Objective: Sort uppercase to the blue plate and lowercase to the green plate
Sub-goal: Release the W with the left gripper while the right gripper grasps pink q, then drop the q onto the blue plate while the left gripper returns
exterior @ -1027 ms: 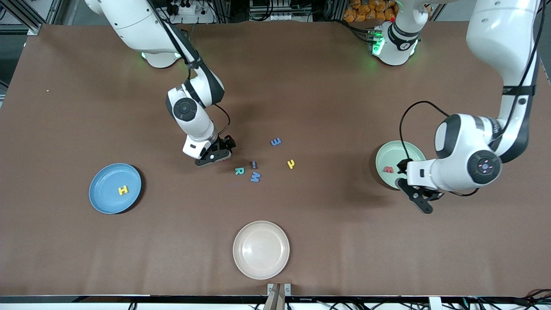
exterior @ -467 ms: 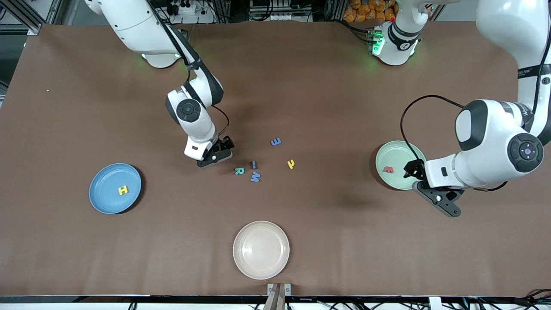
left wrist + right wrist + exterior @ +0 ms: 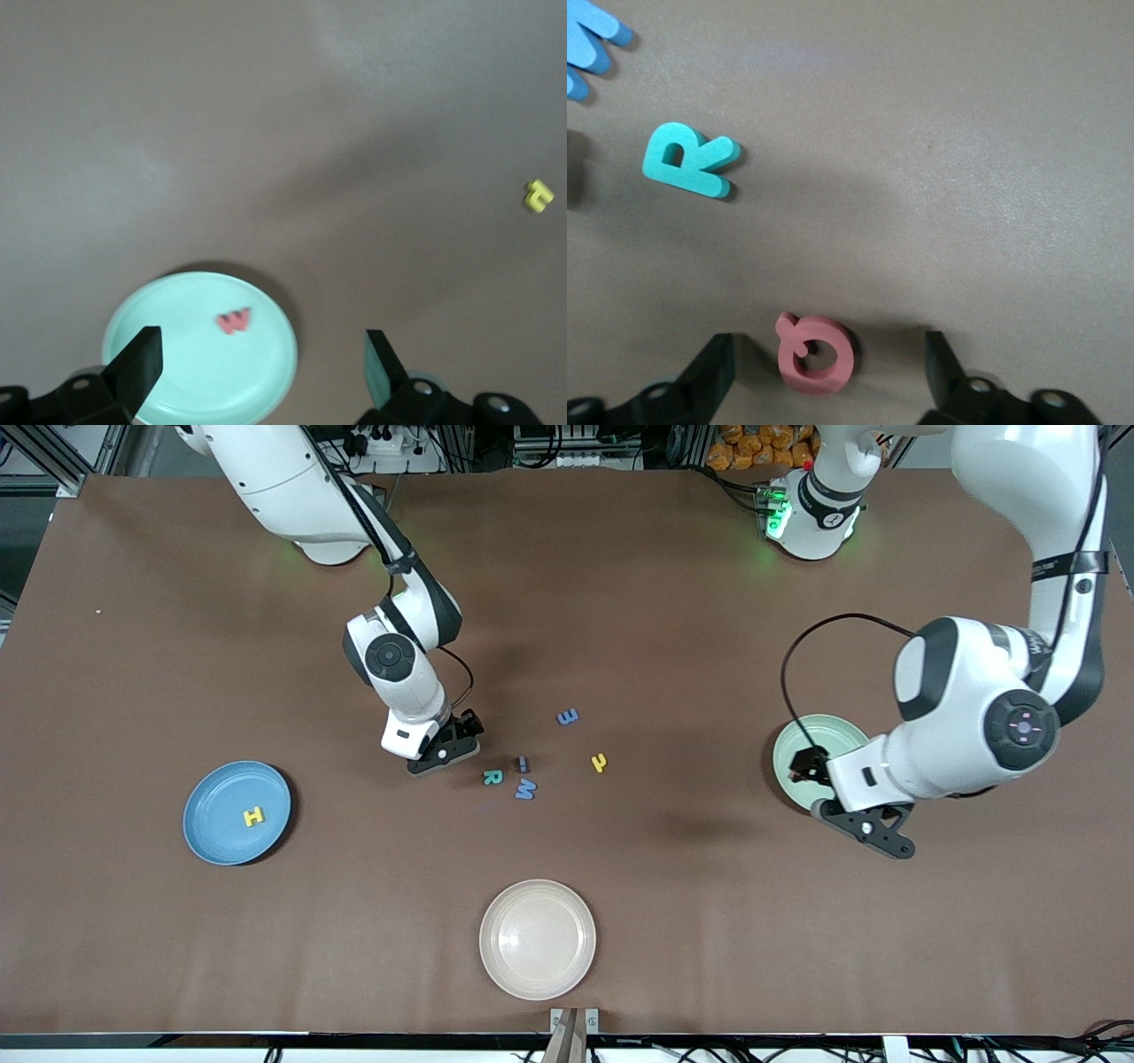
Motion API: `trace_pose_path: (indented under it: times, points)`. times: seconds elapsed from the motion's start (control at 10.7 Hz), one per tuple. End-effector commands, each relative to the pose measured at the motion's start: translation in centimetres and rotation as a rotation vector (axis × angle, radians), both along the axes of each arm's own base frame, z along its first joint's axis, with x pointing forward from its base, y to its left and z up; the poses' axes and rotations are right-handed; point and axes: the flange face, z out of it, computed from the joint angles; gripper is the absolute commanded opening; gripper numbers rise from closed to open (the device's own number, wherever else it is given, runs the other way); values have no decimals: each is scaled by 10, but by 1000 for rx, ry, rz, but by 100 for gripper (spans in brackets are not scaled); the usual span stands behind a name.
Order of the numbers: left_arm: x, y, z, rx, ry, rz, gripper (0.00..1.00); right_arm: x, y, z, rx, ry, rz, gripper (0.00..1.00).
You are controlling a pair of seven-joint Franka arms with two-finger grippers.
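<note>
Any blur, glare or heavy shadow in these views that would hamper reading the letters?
Front view: even light, soft arm shadows on the table, green base glow, letters tiny but legible. Left wrist view: slightly soft; red lowercase letter on the green plate is smeared, with a diagonal shadow band. Right wrist view: sharp; red Q and teal R crisp, with soft shadowing around them.

My front camera sits high, facing both arm bases and looking steeply down on the whole desk (image 3: 177, 921). My left wrist camera looks down from well above the desk, past its own gripper (image 3: 261, 363) with the fingers spread wide, onto the green plate (image 3: 159, 372) and the red lowercase letter (image 3: 234, 320) in it; the front view hides that letter under the arm but shares the plate (image 3: 797, 755). My right wrist camera hangs very close to the desk, over the red Q (image 3: 817, 352) and the teal R (image 3: 687, 159), of which the front view shows only the R.
</note>
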Motion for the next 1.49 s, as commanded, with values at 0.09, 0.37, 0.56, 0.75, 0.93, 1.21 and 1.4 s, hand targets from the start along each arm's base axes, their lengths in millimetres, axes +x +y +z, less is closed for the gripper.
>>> trace_pose_path:
  times: [0.09, 0.37, 0.56, 0.75, 0.93, 1.21, 1.4]
  points:
    - [-18, -33, 2, -26, 67, 212, 100, 3, 1, -1, -27, -8, 16, 0]
    - [-28, -65, -1, -51, 108, 319, 100, 3, 0, -1, -28, -7, 18, 0]
    - [-33, -87, -6, -51, 102, 332, 100, 8, -7, 4, -28, -9, -1, 0]
    - [-43, -122, -17, -71, 116, 395, 100, 27, -42, 15, -65, -16, -53, 0]
    - [-53, -152, -31, -78, 103, 438, 100, 48, -80, 25, -96, -36, -106, 0]
    - [-77, -203, -61, -84, 88, 498, 100, 86, -158, 48, -211, -36, -29, 0]
    - [-97, -251, -82, -95, 73, 556, 100, 101, -201, 61, -248, -44, 10, 0]
